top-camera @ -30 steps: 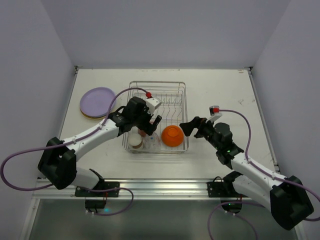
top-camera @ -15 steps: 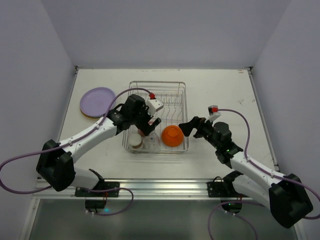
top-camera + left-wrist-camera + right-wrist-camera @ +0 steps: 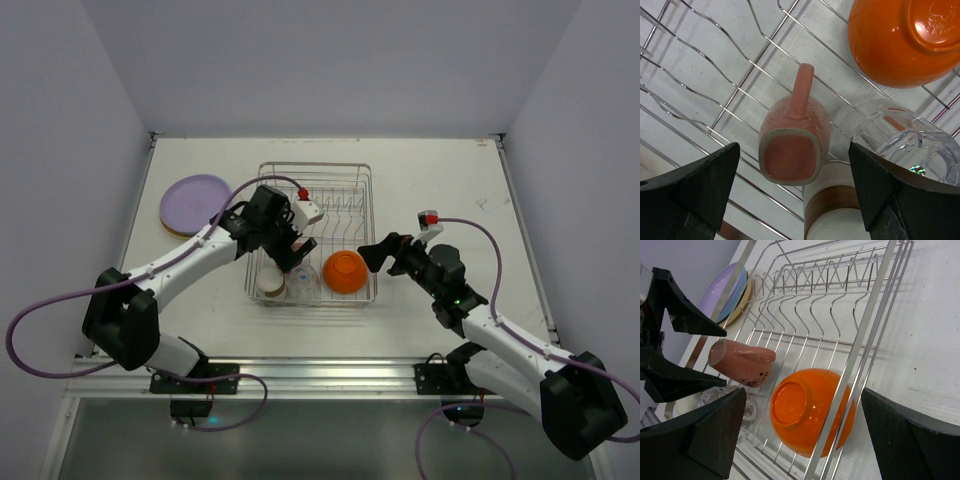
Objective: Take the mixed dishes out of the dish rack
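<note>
The silver wire dish rack (image 3: 314,166) stands mid-table. In it a pink mug (image 3: 792,142) stands upside down, handle out to the side. A cream cup (image 3: 832,210) with a brown band and a clear glass (image 3: 907,145) sit beside it. An orange bowl (image 3: 345,271) rests upside down in the near right corner. My left gripper (image 3: 794,150) hovers open above the mug, one finger on each side, touching nothing. My right gripper (image 3: 804,392) is open just outside the rack's right rim, facing the orange bowl (image 3: 810,415). Lavender, light-blue and yellow plates (image 3: 195,205) lie stacked on the table to the left.
The rack's upright prongs (image 3: 830,275) stand bare along its far half. White table (image 3: 440,190) stretches to the right of the rack. Side walls close in on both sides. The left gripper's black fingers (image 3: 675,315) show in the right wrist view.
My left wrist has turned and shifted slightly toward the rack's near side over the pink mug. The right arm has barely moved. No dish has moved.
</note>
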